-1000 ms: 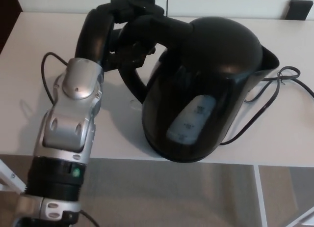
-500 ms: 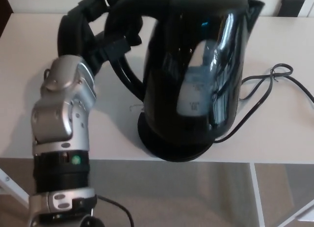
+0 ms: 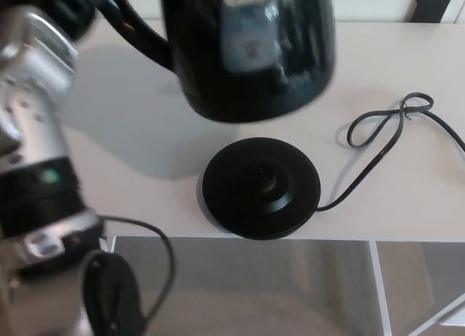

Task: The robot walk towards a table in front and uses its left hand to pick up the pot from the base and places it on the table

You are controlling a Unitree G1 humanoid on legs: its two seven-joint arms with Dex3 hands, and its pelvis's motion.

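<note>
The pot (image 3: 247,52) has just come off its base (image 3: 261,187); half a second ago it was lifting off that disc, and now it hangs in the upper middle of the frame, blurred with motion, its underside clear of everything; the base lies bare in the lower middle, near the front edge of the surface (image 3: 131,132).

The left robot hand (image 3: 73,5) sits at the upper left corner, mostly cut off and smeared; the pot's handle runs straight into it, so I judge it clamped around that handle, since nothing else holds the pot up; the right robot hand does not show.

To my eye the lift is done; what remains is setting the pot down on open surface beside the base.

Counting: one pot, one base, one power cord (image 3: 392,132) looping off to the right, one small dark object (image 3: 432,5) at the upper right, one robot hand in view.
</note>
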